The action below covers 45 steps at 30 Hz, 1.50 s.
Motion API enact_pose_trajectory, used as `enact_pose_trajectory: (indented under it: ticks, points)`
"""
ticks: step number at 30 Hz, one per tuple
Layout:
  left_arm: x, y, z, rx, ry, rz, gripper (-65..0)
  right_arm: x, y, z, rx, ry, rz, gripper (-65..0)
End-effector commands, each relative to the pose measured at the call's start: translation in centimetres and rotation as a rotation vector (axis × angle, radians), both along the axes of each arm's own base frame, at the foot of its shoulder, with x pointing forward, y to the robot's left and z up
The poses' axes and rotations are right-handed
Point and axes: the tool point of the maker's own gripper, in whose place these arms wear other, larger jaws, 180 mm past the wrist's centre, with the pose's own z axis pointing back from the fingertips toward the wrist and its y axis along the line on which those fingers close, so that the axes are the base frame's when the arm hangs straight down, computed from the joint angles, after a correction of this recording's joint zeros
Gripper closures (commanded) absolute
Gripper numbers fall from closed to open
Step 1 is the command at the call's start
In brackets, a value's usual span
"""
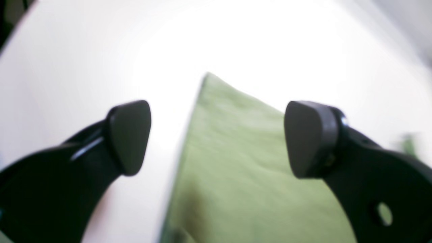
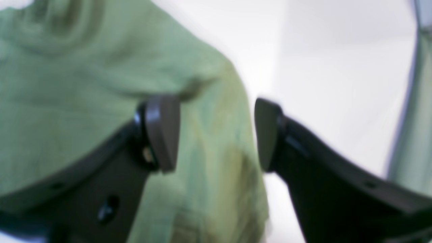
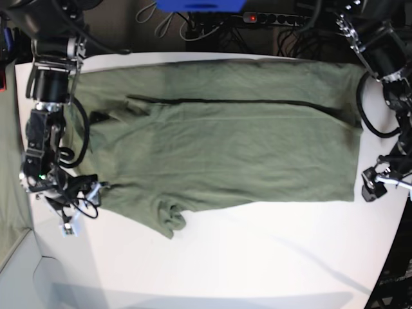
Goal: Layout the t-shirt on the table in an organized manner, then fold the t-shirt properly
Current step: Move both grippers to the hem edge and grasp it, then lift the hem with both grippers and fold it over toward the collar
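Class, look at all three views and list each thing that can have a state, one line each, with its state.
t-shirt: spread lengthwise on the table, far long side folded over, near sleeve bunched.
left tool: open, above a shirt corner, holding nothing.
right tool: open, straddling the shirt's edge.
table: bears the shirt.

Spread flat across far half of table [image 3: 257, 257], t-shirt [image 3: 225, 148], reaching nearly from left edge to right edge. One sleeve bunched at near left. Cables [image 3: 193, 26] beyond far edge. Cloth strip [image 3: 9, 206] hanging off left side.
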Motion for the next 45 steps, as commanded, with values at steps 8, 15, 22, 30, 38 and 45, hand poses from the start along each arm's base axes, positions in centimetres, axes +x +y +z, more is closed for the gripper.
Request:
enact_pose_trajectory:
  ticks: [8,15,22,30,38,45]
  points:
    - [3.6,-0.6,-1.6,0.09,-0.059,-0.021,-60.5,4.1,0.5,0.3,0.044,-0.139,0.045,-48.1]
    - [4.7,-0.3,-4.0,0.035,-0.037,0.016,-60.6,4.9,0.6,-1.9,0.078,-0.156,0.048,-54.3]
    - [6.7,-2.2,-4.1,0.088,-0.05,-0.063,-60.6,5.2,-0.3,-3.9,0.134,-0.16,-0.004,-52.0]
    - [7.4,-2.5,-5.6,0.055,-0.012,-0.05,-60.6,4.9,-0.3,-4.8,0.153,-0.16,-0.019,-34.7]
    - [7.8,-2.3,-5.6,0.051,-0.035,-0.028,-60.6,4.7,-0.3,-5.0,0.155,-0.155,-0.019,-10.7]
    - [7.4,-3.0,-7.3,0.054,-0.002,-0.043,-60.5,4.7,-0.3,-5.1,0.154,-0.152,-0.019,-9.9]
